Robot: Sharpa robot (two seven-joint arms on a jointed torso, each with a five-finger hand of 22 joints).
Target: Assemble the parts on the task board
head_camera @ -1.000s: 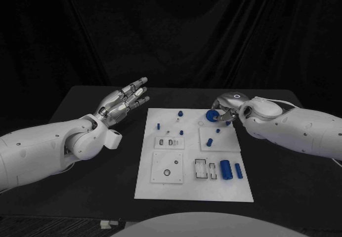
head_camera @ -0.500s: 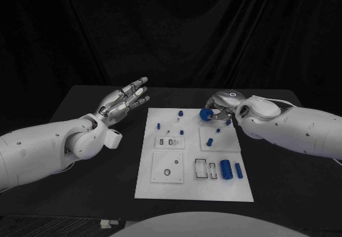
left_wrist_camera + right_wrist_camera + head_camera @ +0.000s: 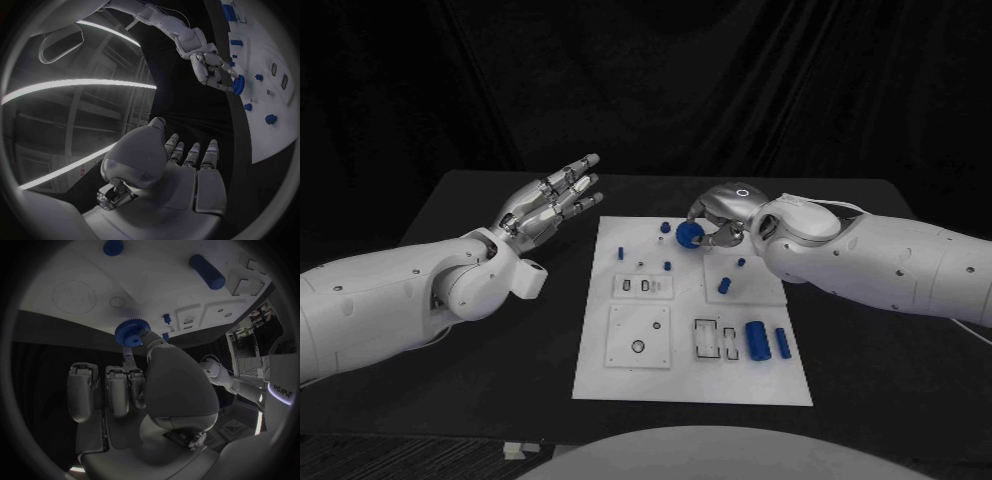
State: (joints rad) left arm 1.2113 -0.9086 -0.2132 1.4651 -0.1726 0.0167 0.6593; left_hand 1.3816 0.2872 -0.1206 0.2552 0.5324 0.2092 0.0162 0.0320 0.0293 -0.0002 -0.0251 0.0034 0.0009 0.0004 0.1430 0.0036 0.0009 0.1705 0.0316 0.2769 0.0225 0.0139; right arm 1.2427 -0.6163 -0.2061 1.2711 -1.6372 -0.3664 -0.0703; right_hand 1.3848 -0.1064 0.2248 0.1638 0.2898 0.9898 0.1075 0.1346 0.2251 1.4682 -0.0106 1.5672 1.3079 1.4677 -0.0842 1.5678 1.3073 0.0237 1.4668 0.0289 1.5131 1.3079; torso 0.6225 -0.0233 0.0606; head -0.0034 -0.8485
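Observation:
The white task board (image 3: 689, 375) lies in the middle of the black table. My right hand (image 3: 715, 220) hovers over the board's far edge and pinches a round blue toothed gear (image 3: 687, 237) between thumb and a finger; the same gear (image 3: 130, 332) shows at my fingertips in the right wrist view, and the gear (image 3: 238, 84) also appears in the left wrist view. Two blue cylinders (image 3: 759, 342) lie side by side at the board's near right. Small blue pegs (image 3: 665, 229) stand on the far part. My left hand (image 3: 548, 203) floats left of the board, fingers spread, holding nothing.
Rectangular slots (image 3: 645, 288) and a square plate with a ring (image 3: 639, 340) mark the board's left half. Another blue peg (image 3: 727, 287) stands on the right plate. Bare black table (image 3: 502, 360) lies on both sides of the board.
My right hand has carried the blue gear leftward along the board's far edge. The left hand has stayed in place.

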